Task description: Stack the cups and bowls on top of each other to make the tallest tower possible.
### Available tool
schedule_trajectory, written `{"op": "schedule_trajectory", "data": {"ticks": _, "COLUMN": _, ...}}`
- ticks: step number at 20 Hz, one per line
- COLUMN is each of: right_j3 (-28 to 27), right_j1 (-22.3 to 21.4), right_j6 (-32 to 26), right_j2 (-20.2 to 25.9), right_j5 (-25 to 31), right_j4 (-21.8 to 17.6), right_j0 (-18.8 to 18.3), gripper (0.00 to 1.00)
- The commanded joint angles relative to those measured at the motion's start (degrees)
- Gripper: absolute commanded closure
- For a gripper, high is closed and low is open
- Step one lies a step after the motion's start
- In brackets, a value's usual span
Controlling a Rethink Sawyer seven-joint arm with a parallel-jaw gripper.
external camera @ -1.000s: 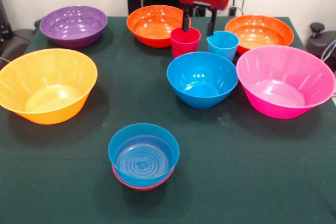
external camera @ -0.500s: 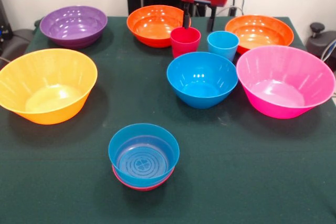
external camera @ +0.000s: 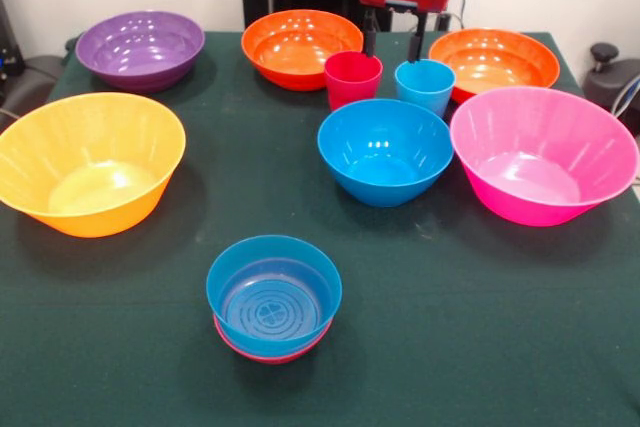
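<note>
- claw first: the gripper [external camera: 392, 45] hangs at the far side of the table [external camera: 460, 327] with its two dark fingers spread apart and nothing between them; the tips sit above the gap between the two cups, one finger over the red cup's far rim side, the other just above the blue cup's rim.
- nearest of all, the small blue bowl [external camera: 274, 292] sits nested in the small red bowl [external camera: 268, 350], of which only a thin red edge shows under it; this pair is the only stack on the cloth.
- further back on the picture's left, the large yellow-orange bowl [external camera: 88, 162] stands upright, well apart from the stack.
- across from it on the picture's right, the large pink bowl [external camera: 542, 152] stands upright, near the table's edge.
- between them, the mid-sized blue bowl [external camera: 385, 150] rests just beside the pink bowl, their rims close; whether they touch cannot be told.
- just behind the mid-sized blue bowl, the red cup [external camera: 352, 78] and the light blue cup [external camera: 424, 85] stand upright side by side, mouths up, with a narrow gap between them.
- behind the red cup, one orange bowl [external camera: 295, 47] sits close to it.
- behind the light blue cup, to the picture's right, the second orange bowl [external camera: 495, 60] is partly hidden by that cup.
- at the far left corner, the purple bowl [external camera: 140, 48] stands alone.
</note>
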Motion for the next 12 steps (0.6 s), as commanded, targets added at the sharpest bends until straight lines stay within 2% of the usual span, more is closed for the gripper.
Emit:
{"op": "schedule_trajectory", "data": {"ticks": 1, "right_j3": 1.9, "right_j1": 5.5, "right_j6": 4.9, "right_j2": 3.9, "right_j5": -4.2, "right_j4": -2.1, "right_j0": 1.4, "gripper": 0.00}}
{"op": "schedule_trajectory", "data": {"ticks": 12, "right_j3": 1.9, "right_j1": 8.7, "right_j6": 4.9, "right_j2": 1.7, "right_j5": -8.6, "right_j4": -3.7, "right_j0": 1.9, "gripper": 0.00}}
